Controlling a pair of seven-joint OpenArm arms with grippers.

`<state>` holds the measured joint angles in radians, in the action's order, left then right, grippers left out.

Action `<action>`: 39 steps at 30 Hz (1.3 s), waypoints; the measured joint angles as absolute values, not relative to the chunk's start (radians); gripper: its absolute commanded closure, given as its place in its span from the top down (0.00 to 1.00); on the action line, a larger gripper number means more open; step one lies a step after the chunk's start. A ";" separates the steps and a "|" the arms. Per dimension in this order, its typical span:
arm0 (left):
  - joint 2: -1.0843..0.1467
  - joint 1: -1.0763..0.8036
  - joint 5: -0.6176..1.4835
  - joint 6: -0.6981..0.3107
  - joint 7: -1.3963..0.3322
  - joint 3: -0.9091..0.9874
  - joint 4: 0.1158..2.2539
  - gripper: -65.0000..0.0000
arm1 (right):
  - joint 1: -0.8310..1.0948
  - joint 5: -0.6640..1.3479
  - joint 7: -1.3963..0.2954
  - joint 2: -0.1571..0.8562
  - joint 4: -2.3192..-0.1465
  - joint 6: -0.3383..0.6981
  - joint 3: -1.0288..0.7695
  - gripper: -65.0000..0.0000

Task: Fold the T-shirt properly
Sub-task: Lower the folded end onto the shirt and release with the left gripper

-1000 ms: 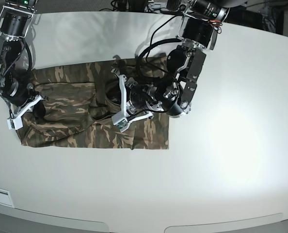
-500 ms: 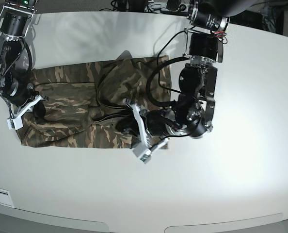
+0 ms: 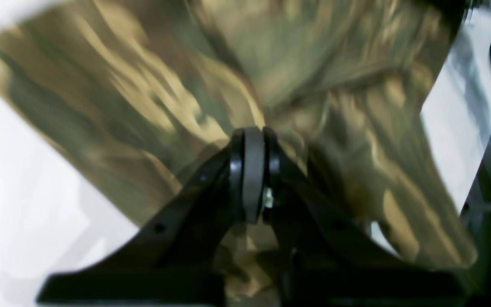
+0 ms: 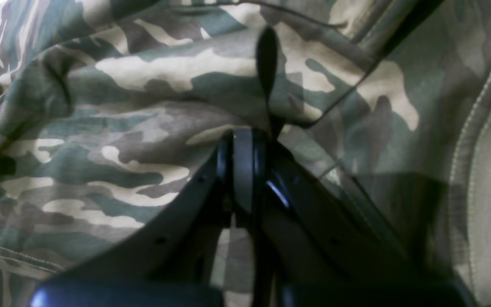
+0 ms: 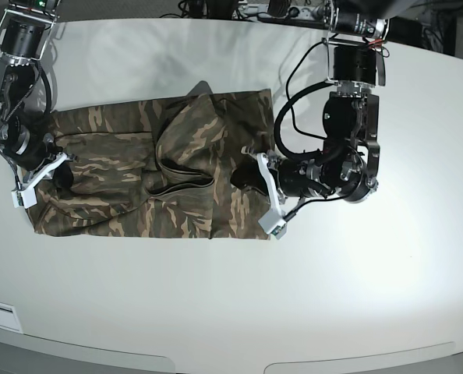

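While the T-shirt (image 5: 150, 175) is lying spread across the white counter (image 5: 239, 304), both arms are working at its two ends.

Right pincer (image 5: 35, 178): sitting at the left of the base view, it is clamping shut on the garment's left end; in its wrist view the black fingers (image 4: 245, 170) are pressing together with camouflage cloth bunching just beyond and around the tips.

Cloth at the right pincer: folds and a stitched hem are running along the right side of the closed tips, and the fabric is filling nearly the whole wrist view.

T-shirt: stretching between the two pincers as a long band of olive, brown and tan, it is rumpling near the middle, where a raised fold and a dark curved opening are showing.

Left pincer (image 5: 272, 199): sitting at the right of the base view, it is moving shut over the shirt's right part; its wrist view is blurred, yet the fingertips (image 3: 252, 170) are meeting with cloth fanning out beyond them.

Counter: bare white surface is showing on both sides of the left pincer's cloth.
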<state>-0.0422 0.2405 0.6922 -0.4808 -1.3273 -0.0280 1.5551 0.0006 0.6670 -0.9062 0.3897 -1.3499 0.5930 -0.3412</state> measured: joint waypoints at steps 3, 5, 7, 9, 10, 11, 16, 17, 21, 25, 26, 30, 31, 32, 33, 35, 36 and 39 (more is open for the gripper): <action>-0.041 0.226 0.669 -0.506 -1.289 -0.056 1.555 0.00 | 0.001 0.667 -0.905 0.390 -1.350 0.596 -0.341 0.00; -0.039 0.225 0.591 -0.506 -1.236 -0.072 1.555 0.00 | 0.001 0.667 -0.905 0.390 -1.350 0.596 -0.341 0.00; -0.041 0.225 0.533 -0.505 -1.177 -0.092 1.555 0.00 | 0.001 0.667 -0.905 0.390 -1.350 0.596 -0.341 0.00; -0.043 0.225 0.490 -0.492 -1.134 -0.122 1.555 0.00 | 0.001 0.667 -0.905 0.390 -1.350 0.596 -0.341 0.00; -0.043 0.227 0.470 -0.481 -1.116 -0.142 1.555 0.00 | 0.001 0.667 -0.905 0.390 -1.350 0.596 -0.341 0.00; -0.042 0.228 0.458 -0.477 -1.113 -0.165 1.555 0.00 | 0.001 0.667 -0.905 0.390 -1.350 0.596 -0.341 0.00; -0.039 0.227 0.381 -0.471 -1.036 -0.254 1.554 0.00 | 0.001 0.667 -0.905 0.390 -1.350 0.596 -0.341 0.00; -0.039 0.228 0.364 -0.458 -1.019 -0.265 1.554 0.00 | 0.001 0.667 -0.905 0.390 -1.350 0.596 -0.341 0.00; -0.039 0.227 0.295 -0.418 -0.929 -0.296 1.554 0.00 | 0.001 0.667 -0.905 0.390 -1.350 0.596 -0.341 0.00; -0.037 0.228 0.257 -0.403 -0.822 -0.295 1.554 0.00 | 0.001 0.667 -0.905 0.390 -1.350 0.596 -0.341 0.00; -0.037 0.228 0.249 -0.404 -0.778 -0.295 1.554 0.00 | 0.001 0.667 -0.905 0.390 -1.350 0.595 -0.341 0.00; -0.036 0.231 0.194 -0.404 -0.577 -0.295 1.550 0.00 | 0.001 0.673 -0.905 0.390 -1.350 0.593 -0.341 0.00; -0.036 0.233 0.183 -0.404 -0.539 -0.295 1.542 0.00 | 0.001 0.674 -0.905 0.390 -1.350 0.593 -0.341 0.00; -0.036 0.239 0.183 -0.404 -0.519 -0.295 1.530 0.00 | 0.001 0.674 -0.905 0.390 -1.350 0.588 -0.341 0.00; -0.036 0.245 0.179 -0.404 -0.508 -0.295 1.514 0.00 | 0.001 0.675 -0.905 0.389 -1.350 0.587 -0.341 0.00; -0.031 0.264 0.175 -0.403 -0.506 -0.295 1.482 0.00 | 0.001 0.675 -0.905 0.389 -1.350 0.584 -0.341 0.00; -0.028 0.274 0.175 -0.404 -0.509 -0.295 1.473 0.00 | 0.001 0.675 -0.905 0.389 -1.350 0.584 -0.341 0.00; -0.008 0.299 0.178 -0.404 -0.513 -0.295 1.471 0.00 | 0.001 0.675 -0.904 0.387 -1.350 0.581 -0.341 0.00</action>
<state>-0.0082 0.2989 0.1776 -0.4038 -0.5125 -0.2955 1.4708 0.0006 0.6746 -0.9043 0.3874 -1.3499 0.5808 -0.3412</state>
